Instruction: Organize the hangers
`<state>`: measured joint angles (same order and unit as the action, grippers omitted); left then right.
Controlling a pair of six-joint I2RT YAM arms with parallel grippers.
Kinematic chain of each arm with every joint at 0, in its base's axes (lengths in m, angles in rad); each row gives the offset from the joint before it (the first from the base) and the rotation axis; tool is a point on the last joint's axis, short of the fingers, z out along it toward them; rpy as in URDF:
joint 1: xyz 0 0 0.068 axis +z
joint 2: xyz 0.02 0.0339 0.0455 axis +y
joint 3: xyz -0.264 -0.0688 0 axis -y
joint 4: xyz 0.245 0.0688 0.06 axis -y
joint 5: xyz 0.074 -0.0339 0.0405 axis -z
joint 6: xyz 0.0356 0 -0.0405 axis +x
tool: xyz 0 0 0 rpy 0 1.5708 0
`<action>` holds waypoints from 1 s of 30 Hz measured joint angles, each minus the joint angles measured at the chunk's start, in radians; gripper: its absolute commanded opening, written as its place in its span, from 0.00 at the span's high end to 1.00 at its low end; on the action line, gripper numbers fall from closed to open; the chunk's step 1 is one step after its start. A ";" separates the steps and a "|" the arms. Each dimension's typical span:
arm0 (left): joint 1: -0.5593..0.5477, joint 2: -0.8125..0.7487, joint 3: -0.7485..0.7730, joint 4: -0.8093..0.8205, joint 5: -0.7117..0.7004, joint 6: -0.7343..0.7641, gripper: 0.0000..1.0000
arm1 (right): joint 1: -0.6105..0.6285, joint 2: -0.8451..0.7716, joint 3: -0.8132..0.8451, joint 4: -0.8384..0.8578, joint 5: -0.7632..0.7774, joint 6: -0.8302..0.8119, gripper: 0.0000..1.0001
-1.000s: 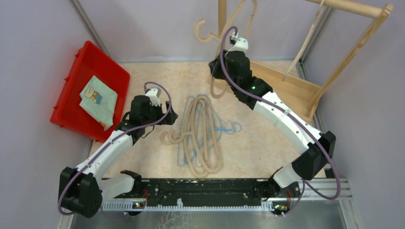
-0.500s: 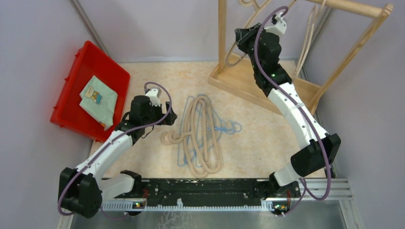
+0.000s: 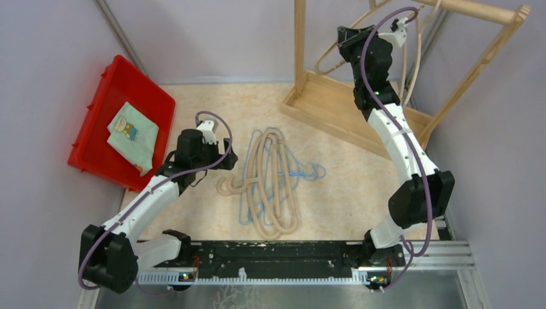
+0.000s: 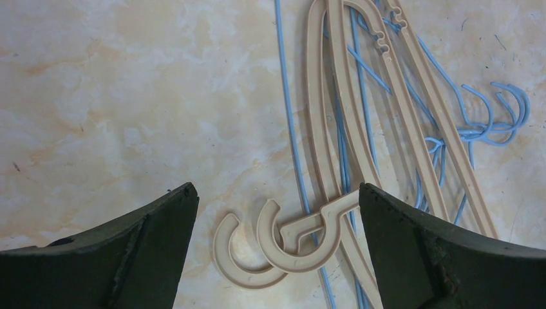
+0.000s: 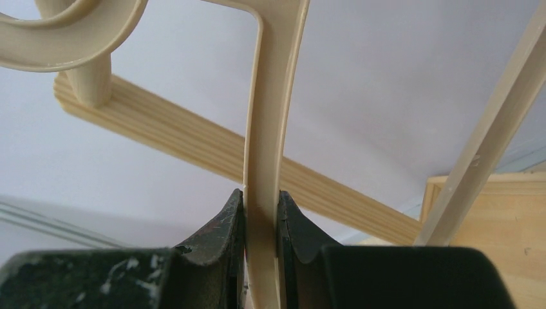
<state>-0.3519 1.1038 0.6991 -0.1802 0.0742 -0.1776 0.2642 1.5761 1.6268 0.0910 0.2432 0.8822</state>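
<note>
Overhead: a marbled beige table [image 3: 212, 106] between lilac walls [image 3: 38, 129]; hangers [image 3: 267, 187] piled mid-table, a rack [image 3: 300, 51] far right.
Left wrist: left gripper [image 4: 275, 193], fingers apart, above the pile's hooks.
Right wrist: right gripper [image 5: 261, 209] clamps a beige hanger [image 5: 270, 96] beside the rack.

Soft, even light from above fills every view, casting only faint, short shadows on the pale bench [image 3: 212, 103] just beside the hanger pile [image 3: 267, 187], which reads crisp in the left wrist view while the dark fingers [image 4: 129, 257] nearest the lens look underexposed and slightly soft.
</note>
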 measured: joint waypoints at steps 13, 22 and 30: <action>0.000 0.016 0.000 -0.001 -0.019 0.003 0.00 | -0.068 0.006 -0.051 0.050 -0.010 0.083 0.90; 0.000 0.022 0.000 -0.002 -0.030 0.003 0.00 | -0.100 -0.008 -0.092 0.049 -0.026 0.105 0.52; 0.000 0.022 0.000 -0.003 -0.029 0.003 0.00 | -0.093 -0.099 -0.210 -0.011 -0.058 0.079 0.44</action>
<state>-0.3519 1.1259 0.6987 -0.1833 0.0448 -0.1749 0.1707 1.4769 1.4166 0.0799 0.1856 0.9607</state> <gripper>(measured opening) 0.998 0.544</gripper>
